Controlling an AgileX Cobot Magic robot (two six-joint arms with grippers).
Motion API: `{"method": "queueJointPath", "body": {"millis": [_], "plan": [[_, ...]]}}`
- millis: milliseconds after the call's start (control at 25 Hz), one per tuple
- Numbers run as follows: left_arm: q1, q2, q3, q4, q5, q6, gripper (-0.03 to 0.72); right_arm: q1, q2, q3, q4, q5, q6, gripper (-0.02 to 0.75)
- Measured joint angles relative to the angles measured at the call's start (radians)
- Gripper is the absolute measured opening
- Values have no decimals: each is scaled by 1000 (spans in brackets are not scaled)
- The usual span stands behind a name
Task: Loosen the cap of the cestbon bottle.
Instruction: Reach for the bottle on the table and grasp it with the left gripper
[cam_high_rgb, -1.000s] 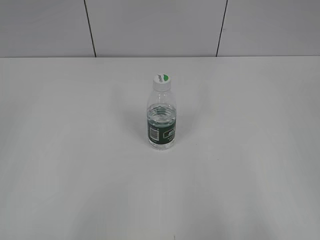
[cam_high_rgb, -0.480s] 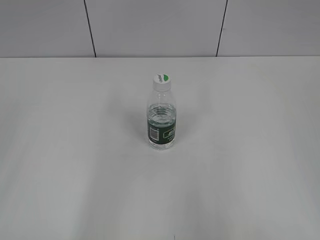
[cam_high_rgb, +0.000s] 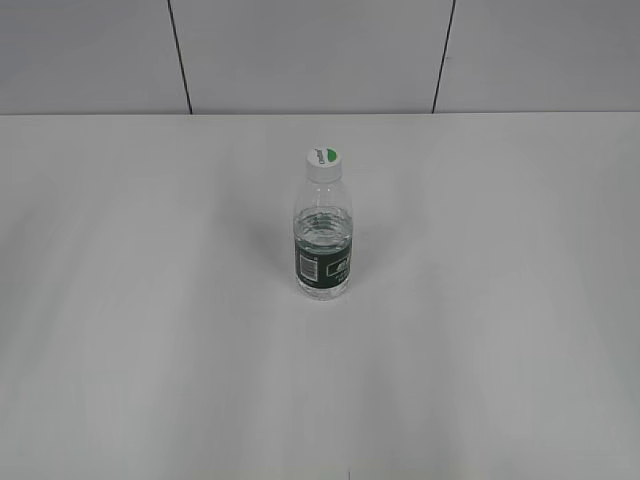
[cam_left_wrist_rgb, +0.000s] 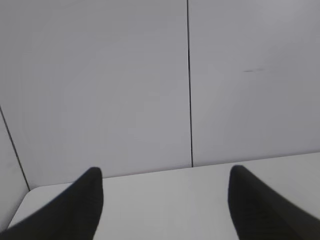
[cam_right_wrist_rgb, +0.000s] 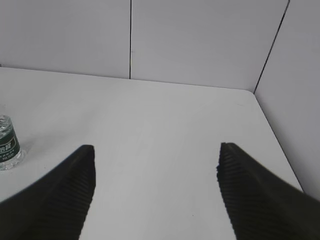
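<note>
White table (cam_high_rgb: 150, 330) filled the exterior view, where the cestbon bottle (cam_high_rgb: 323, 240) stood upright with the cap (cam_high_rgb: 324, 158) on its neck and no gripper beside it. From the left wrist, the left gripper (cam_left_wrist_rgb: 165, 200) was spread wide over bare tabletop. From the right wrist, the right gripper (cam_right_wrist_rgb: 155, 170) was spread too, with the bottle's base well off to its left.

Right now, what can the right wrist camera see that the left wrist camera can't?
Only the right wrist view shows the cestbon bottle, just its lower part with the green label, at the far left edge, plus the right tool wide open. Only the left wrist view shows the left tool, also open, with nothing between its fingers. Both share the white table and the grey panelled wall. The cap appears in neither.
</note>
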Motion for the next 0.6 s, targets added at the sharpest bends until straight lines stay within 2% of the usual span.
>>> {"method": "queueJointPath", "body": {"millis": [120, 240, 360, 600], "plan": [[0, 132, 1, 0, -126, -2, 475, 0, 0, 0, 0, 0, 1, 582], [0, 238, 1, 5, -258, -62, 475, 0, 0, 0, 0, 0, 1, 582], [0, 330, 1, 50, -368, -114, 475, 0, 0, 0, 0, 0, 1, 582], [0, 471, 1, 118, -500, -131, 475, 0, 0, 0, 1, -14, 0, 582]]}}
